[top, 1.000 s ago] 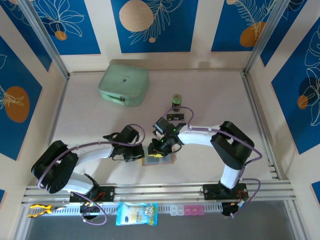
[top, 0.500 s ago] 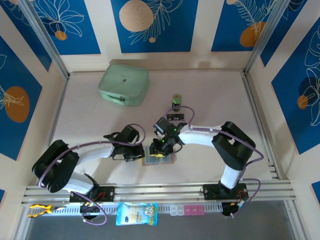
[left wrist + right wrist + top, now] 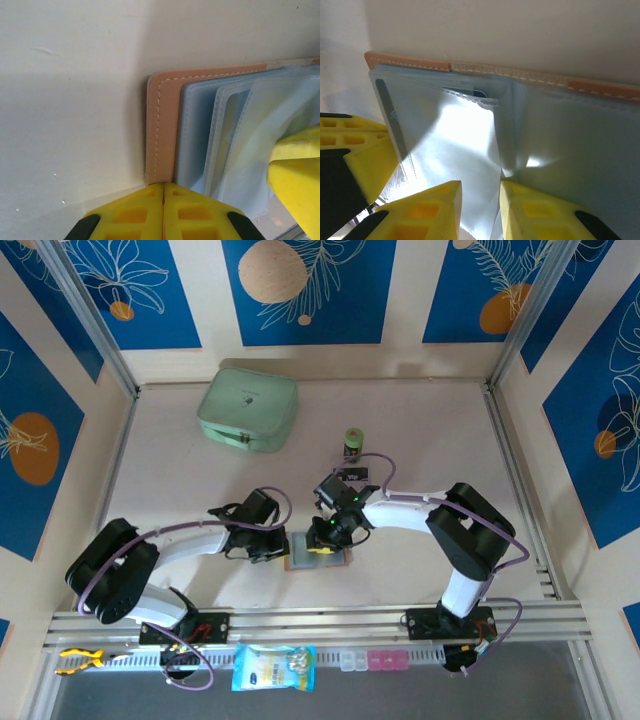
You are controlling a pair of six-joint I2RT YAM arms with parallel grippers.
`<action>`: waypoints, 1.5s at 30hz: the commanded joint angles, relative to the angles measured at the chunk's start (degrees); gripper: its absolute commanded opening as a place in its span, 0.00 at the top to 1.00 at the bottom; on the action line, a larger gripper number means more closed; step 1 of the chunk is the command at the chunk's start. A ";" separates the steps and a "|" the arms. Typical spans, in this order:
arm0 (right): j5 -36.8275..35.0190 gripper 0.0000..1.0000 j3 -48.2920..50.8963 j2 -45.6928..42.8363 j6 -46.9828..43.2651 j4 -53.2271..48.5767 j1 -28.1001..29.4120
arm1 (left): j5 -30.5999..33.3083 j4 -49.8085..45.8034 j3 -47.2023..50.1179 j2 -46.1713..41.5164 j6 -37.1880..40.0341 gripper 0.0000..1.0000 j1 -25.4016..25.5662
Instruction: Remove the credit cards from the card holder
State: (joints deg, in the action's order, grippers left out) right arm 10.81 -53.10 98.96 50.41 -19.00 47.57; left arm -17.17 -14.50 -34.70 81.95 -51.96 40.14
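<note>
The right gripper (image 3: 480, 200) closes in on the card holder (image 3: 318, 558)
Its jaws have narrowed around a clear sleeve (image 3: 455, 140), grip unclear; the closed left gripper (image 3: 164, 200) pins the edge; a card (image 3: 479, 93) is still inside.

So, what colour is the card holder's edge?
Pinkish-brown with pale stitching; the card holder shows best in the left wrist view.

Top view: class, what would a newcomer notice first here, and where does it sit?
The open card holder at the near middle of the table draws the eye first, with the left gripper at its left edge and the right gripper over it. Next comes the mint-green case at the far left.
</note>
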 commanded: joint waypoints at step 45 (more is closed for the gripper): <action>5.79 0.82 8.88 -2.45 0.56 9.41 -3.09 | -1.59 6.29 -0.90 0.67 -5.58 0.73 1.99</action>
State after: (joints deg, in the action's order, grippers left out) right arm 15.90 -45.78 97.17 50.15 -9.15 44.80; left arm -18.63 -8.14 -36.51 82.28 -56.77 41.56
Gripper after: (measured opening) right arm 0.183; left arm 0.270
